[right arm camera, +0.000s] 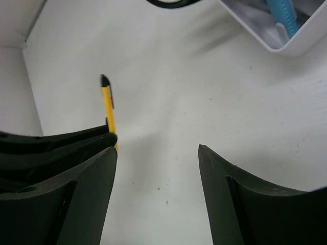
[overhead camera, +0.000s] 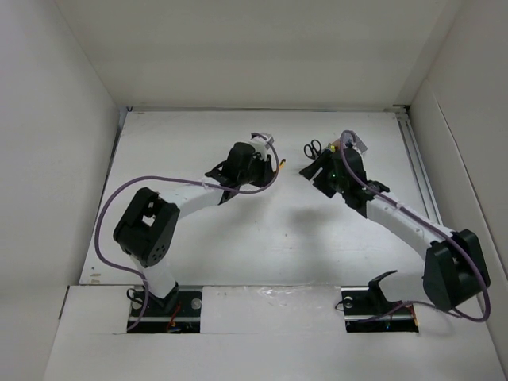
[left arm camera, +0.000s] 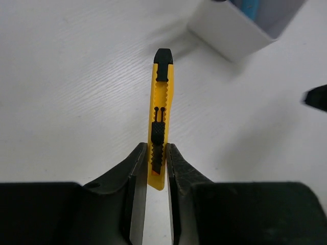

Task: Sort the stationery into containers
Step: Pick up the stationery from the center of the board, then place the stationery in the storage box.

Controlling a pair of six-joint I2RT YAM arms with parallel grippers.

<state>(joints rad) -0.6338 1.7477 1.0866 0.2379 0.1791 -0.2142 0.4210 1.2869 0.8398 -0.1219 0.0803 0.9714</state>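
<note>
Over the white table [left arm camera: 76, 76], clamping the left gripper [left arm camera: 157, 148] on the tail of the yellow-black cutter [left arm camera: 162, 97], pointing its black tip toward the white box [left arm camera: 230, 30], probably for dropping in. Holding the right gripper [right arm camera: 157, 149] wide apart and empty alongside, seemingly to take over the cutter. Farther off, leaving a blue pen [right arm camera: 283, 18] inside the box, black-handled scissors [overhead camera: 312, 148] lying beyond.

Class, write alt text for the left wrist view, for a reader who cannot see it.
The left gripper pinches the near end of a yellow-black cutter, which points away from the camera against the white table. A corner of the white box, with a blue item inside, shows at the upper right.
</note>
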